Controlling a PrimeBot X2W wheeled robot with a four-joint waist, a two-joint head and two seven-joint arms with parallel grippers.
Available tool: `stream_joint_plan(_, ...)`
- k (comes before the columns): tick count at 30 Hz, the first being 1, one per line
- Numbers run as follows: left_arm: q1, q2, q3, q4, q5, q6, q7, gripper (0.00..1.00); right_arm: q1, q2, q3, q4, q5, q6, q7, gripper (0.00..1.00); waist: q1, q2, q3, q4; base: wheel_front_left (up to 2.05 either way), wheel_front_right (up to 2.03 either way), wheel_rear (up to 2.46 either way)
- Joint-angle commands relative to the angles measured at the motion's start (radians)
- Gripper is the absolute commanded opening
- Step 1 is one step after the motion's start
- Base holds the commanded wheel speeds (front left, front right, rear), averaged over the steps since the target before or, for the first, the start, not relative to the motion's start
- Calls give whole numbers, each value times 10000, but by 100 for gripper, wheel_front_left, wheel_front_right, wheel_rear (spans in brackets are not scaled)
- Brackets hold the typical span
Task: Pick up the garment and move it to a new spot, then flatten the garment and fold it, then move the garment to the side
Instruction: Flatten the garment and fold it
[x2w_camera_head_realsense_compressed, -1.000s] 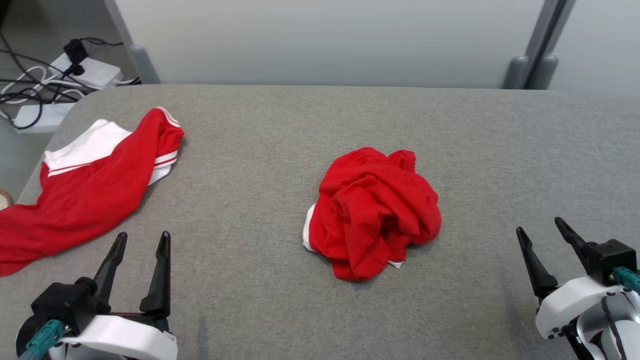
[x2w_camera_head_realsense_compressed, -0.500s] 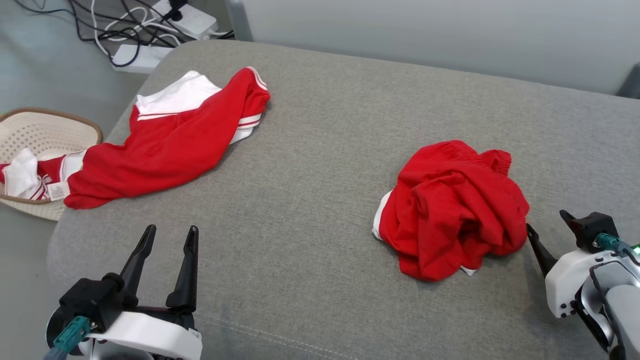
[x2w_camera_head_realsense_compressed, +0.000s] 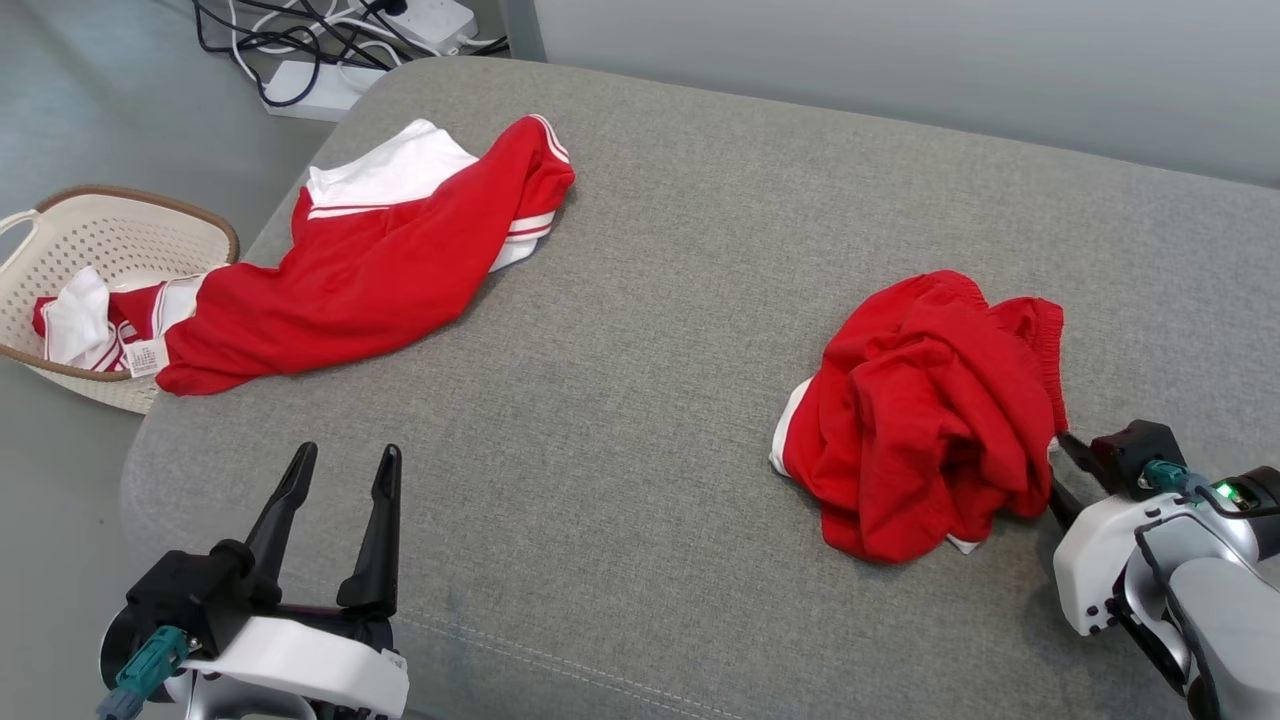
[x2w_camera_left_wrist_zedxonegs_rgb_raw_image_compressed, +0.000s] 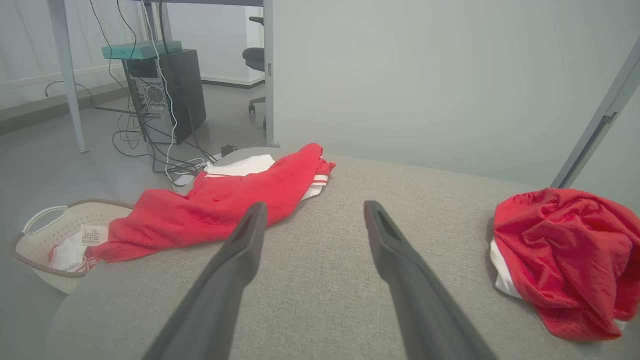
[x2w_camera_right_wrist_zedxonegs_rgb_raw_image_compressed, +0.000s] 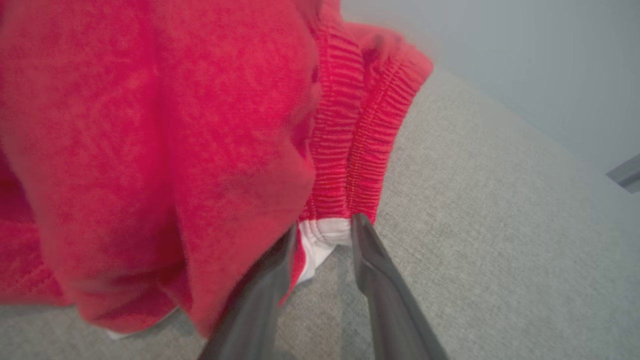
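right fingers (x2w_camera_head_realsense_compressed: 1078, 455) partly behind garment (x2w_camera_head_realsense_compressed: 920, 410)

Garment (x2w_camera_head_realsense_compressed: 920, 420) on cushion (x2w_camera_head_realsense_compressed: 640, 400) right, basket (x2w_camera_head_realsense_compressed: 150, 197) far left

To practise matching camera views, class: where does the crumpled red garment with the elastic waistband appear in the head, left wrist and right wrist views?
Head view: crumpled red garment right of centre, toward the lower right.
Left wrist view: the garment at the right edge, below the middle.
Right wrist view: the garment close up, across the left and centre.
Shared landmark: the grey fabric cushion beneath it.
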Motion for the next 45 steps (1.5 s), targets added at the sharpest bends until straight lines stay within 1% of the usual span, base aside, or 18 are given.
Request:
stream_joint_plan(1,-515,186,401,-172,29,-71,-115,100,-142,-121,308,-104,265,40,-124,0,0,0,7,-95,0,0,0)
stream_joint_plan(7,-664,177,354,-65,41,-135,-179,100,-365,-358,1215,-267,1089,40,-158,0,0,0,20,-334,0,0,0)
stream_joint_plan(11,-627,182,355,-11,28,-128,-225,100,-267,-582,1705,-972,2226,40,-80,0,0,0,-33,-534,0,0,0)
stream_joint_plan(13,-582,195,379,-12,13,-118,-257,100,-123,-744,1774,-1760,3373,40,205,0,0,0,-51,-676,0,0,0)
stream_joint_plan(15,-536,220,395,1,-7,-116,-268,100,63,-1024,1717,-2861,4901,40,763,0,0,0,-69,-841,0,0,0)
stream_joint_plan(19,-511,253,413,-2,-33,-123,-294,100,325,-2037,1236,-5132,7752,40,1951,0,0,0,-68,-1202,0,0,0)
stream_joint_plan(20,-522,259,408,-3,-26,-123,-299,100,385,-2279,1014,-5499,8329,40,2165,0,0,0,-69,-1284,0,0,0)
stream_joint_plan(21,-522,259,408,-3,-26,-123,-299,100,385,-2279,1014,-5499,8329,40,2165,0,0,0,-69,-1284,0,0,0)
stream_joint_plan(24,-592,239,338,-1,-15,-163,-296,100,663,-2675,197,-6042,9921,40,2496,0,0,0,-60,-1442,0,0,0)
stream_joint_plan(26,-680,202,258,20,-1,-206,-290,100,909,-2776,-381,-5896,10783,40,2498,0,0,0,-37,-1483,0,0,0)
stream_joint_plan(29,-807,148,138,85,33,-256,-277,100,1298,-2865,-813,-5222,11341,40,2416,0,0,0,-13,-1485,0,0,0)
stream_joint_plan(32,-898,106,48,156,48,-295,-268,100,1647,-2777,-719,-4432,11354,40,2466,0,0,0,24,-1474,0,0,0)
stream_joint_plan(35,-952,89,6,222,53,-307,-271,100,1783,-2528,-1028,-3423,11437,40,1856,0,0,0,26,-1480,0,0,0)
stream_joint_plan(38,-978,110,-14,252,65,-305,-263,100,1693,-2283,-958,-2279,11003,40,1348,0,0,0,25,-1508,0,0,0)
stream_joint_plan(41,-995,139,-9,257,61,-292,-252,100,1501,-1982,-686,-1556,10498,40,1098,0,0,0,23,-1542,0,0,0)
stream_joint_plan(42,-997,150,1,255,55,-285,-251,100,1431,-1860,-604,-1511,10375,40,1023,6,0,0,17,-1554,0,0,0)
stream_joint_plan(44,-980,176,35,239,31,-264,-252,100,1341,-1689,-510,-1550,10219,40,862,78,0,0,-3,-1599,0,0,0)
stream_joint_plan(45,-961,196,51,229,25,-249,-248,100,1302,-1667,-465,-1607,10108,40,731,100,0,0,-14,-1625,0,0,0)
